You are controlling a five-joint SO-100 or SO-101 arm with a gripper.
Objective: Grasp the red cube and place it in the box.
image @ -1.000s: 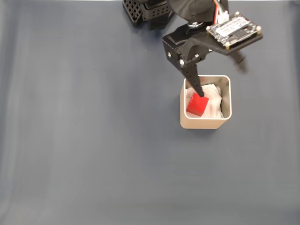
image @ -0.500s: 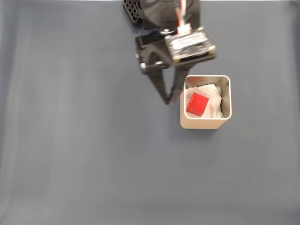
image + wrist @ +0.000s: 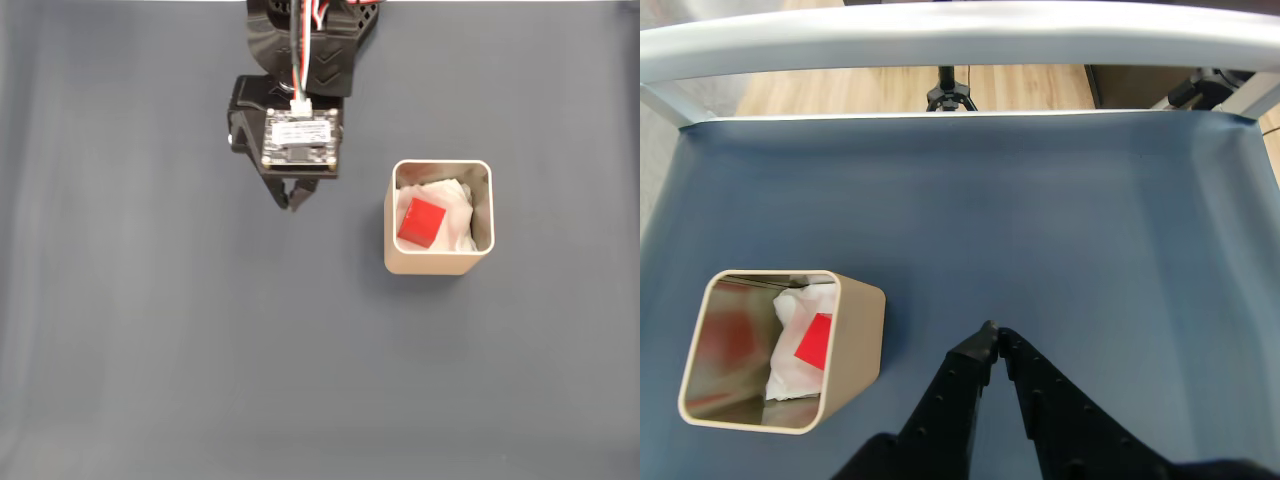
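Observation:
The red cube [image 3: 422, 222] lies inside the beige box [image 3: 437, 263] on white crumpled lining, right of centre in the fixed view. In the wrist view the box [image 3: 855, 330] stands at lower left with the red cube [image 3: 815, 340] partly showing past its wall. My gripper [image 3: 293, 202] hangs over the bare mat to the left of the box, well apart from it. Its black fingers meet at the tips, shut with nothing between them, as the wrist view shows for the gripper [image 3: 993, 335].
A dark blue-grey mat [image 3: 150, 330] covers the table. The arm's black base [image 3: 310, 30] sits at the top edge of the fixed view. In the wrist view a pale raised rim [image 3: 960, 35] bounds the far side, with wooden floor and a tripod [image 3: 948, 90] beyond.
The gripper has lifted out of the box and swung left across the mat, closing its fingers. The red cube stays in the box where it was left.

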